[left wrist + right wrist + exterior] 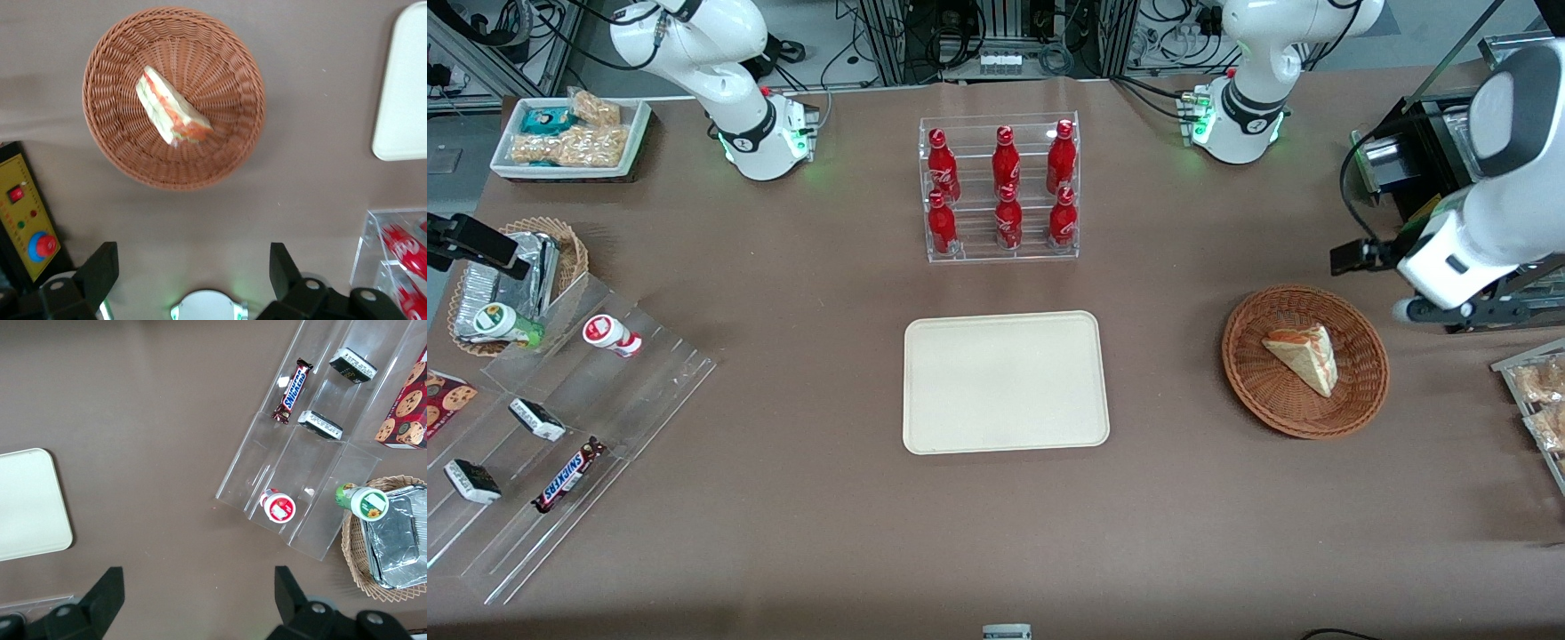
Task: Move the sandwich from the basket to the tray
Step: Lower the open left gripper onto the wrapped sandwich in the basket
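Reddish-brown woven wicker, round and shallow, is what the basket (1305, 362) is made of, and lying flat in its middle is the small triangular sandwich wedge (1304, 356) of pale bread in clear wrap, with orange-red and green filling showing along its cut edge. My end effector (193, 273) hangs high above the brown tabletop (783, 498), just beside the basket toward the working arm's end, fingers (100, 270) spread wide and holding nothing. I judge this to be the very start: the approach to the pick, with nothing yet lifted. The flat cream-beige rectangular tray (1005, 382) with rounded corners lies bare near the tabletop's centre, well apart from the basket, toward the parked arm. The sandwich's long axis runs diagonally across the basket; in the front view its narrow tip points toward the camera and a little toward the working arm's end, while the broad end faces the tray. Next I should move over the basket, turn my wrist so the fingers close across the wedge's short width, then descend without catching the wicker rim.
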You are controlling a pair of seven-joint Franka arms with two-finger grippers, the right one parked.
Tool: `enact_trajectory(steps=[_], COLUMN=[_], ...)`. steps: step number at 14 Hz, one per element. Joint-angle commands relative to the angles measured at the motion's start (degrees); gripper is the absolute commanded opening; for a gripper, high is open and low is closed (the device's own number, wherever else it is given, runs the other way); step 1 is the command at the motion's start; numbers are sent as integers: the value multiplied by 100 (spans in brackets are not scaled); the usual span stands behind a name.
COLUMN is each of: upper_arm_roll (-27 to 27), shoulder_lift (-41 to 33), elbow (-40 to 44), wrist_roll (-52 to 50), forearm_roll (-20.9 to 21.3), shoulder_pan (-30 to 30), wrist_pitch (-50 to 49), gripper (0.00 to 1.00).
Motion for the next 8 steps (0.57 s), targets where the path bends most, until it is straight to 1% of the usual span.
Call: enact_trajectory(steps=[1, 4, 6, 8], upper_arm_roll=[-18, -18, -18, 0], shoulder_lift=[-82, -117, -126, -82], elbow=[-827, -1574, -2058, -2331], wrist_roll=[-107, -177, -553, -1088], forearm_roll=[167, 264, 404, 414], shoulder_pan=[21, 21, 21, 38], wrist_pitch=[840, 1719, 2352, 2844], gripper=[100, 100, 100, 100])
